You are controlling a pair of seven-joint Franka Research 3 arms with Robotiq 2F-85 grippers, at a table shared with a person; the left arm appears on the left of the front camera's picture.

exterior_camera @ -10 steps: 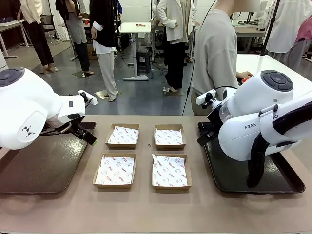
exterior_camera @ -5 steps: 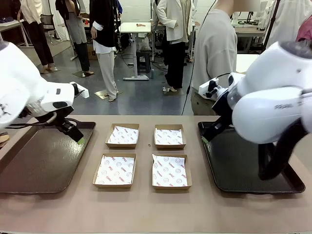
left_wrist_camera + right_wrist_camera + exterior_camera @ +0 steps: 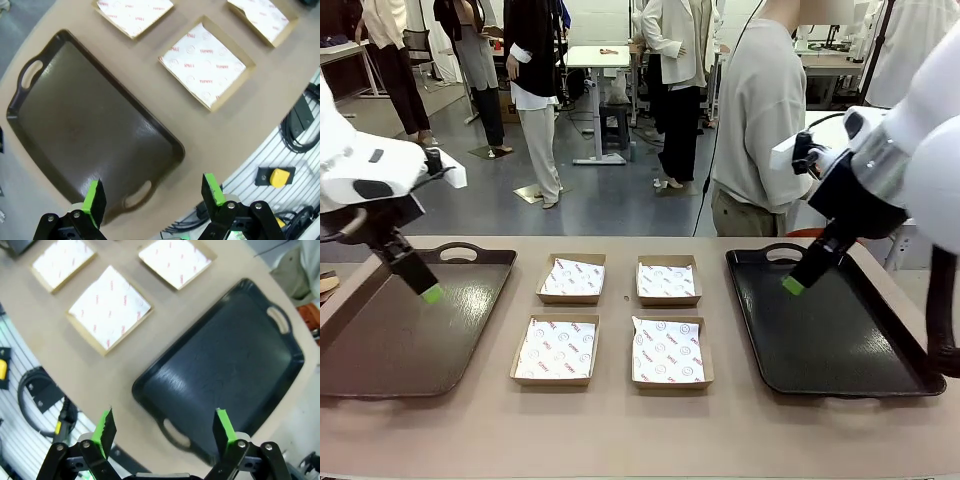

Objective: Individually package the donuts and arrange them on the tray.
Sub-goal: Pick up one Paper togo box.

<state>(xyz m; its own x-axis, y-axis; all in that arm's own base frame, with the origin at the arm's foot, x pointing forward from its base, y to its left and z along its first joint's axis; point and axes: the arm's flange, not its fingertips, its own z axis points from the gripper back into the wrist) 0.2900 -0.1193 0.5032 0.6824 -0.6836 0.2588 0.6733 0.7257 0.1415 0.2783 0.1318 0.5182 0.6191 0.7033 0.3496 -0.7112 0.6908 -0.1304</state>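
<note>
Beige counter [image 3: 620, 430], nearest first: four paper-lined cardboard boxes [image 3: 556, 350] lie between the claws, and their liners might snag. Spread and empty, the left claw [image 3: 154, 192] hangs above a dark brown tray [image 3: 90, 125], the right claw [image 3: 165, 426] above a black tray [image 3: 225, 365]. Where the donuts are, can't tell.

"What are the arms like?"

"The left arm [image 3: 365, 170] and the right arm [image 3: 930, 120] both have smooth, rounded white shells. The right one has a black wrist section, and a thick black cable [image 3: 934, 320] loops beside it."

"And the business end?"

"The left gripper [image 3: 153, 194] and the right gripper [image 3: 165, 426] are black linkwork with small silver screws [image 3: 86, 444] at the joints. Every finger ends in a bright green pad [image 3: 94, 196]."

"Anyone else at the table?"

"A person [image 3: 760, 100] in a pale grey-beige long-sleeved top and olive trousers."
</note>
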